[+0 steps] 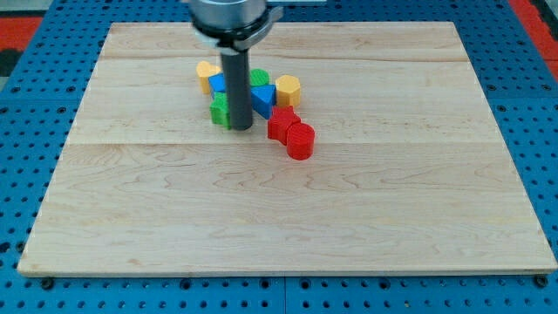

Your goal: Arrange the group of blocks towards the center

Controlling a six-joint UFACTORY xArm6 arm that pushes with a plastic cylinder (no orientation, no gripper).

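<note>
My tip (241, 128) rests on the wooden board (288, 218), in the middle of a cluster of blocks in the upper centre. A green block (220, 111) touches the rod on its left. A blue block (218, 85) and a yellow heart block (207, 72) lie above and left of the rod. A green block (260, 78) and a blue triangular block (264, 98) lie just right of the rod. A yellow hexagonal block (289, 90) is further right. A red star block (280, 124) and a red cylinder (300, 140) lie to the right of the tip, touching each other.
The board lies on a blue pegboard surface (35, 105). A red area (22, 30) shows at the view's top left corner.
</note>
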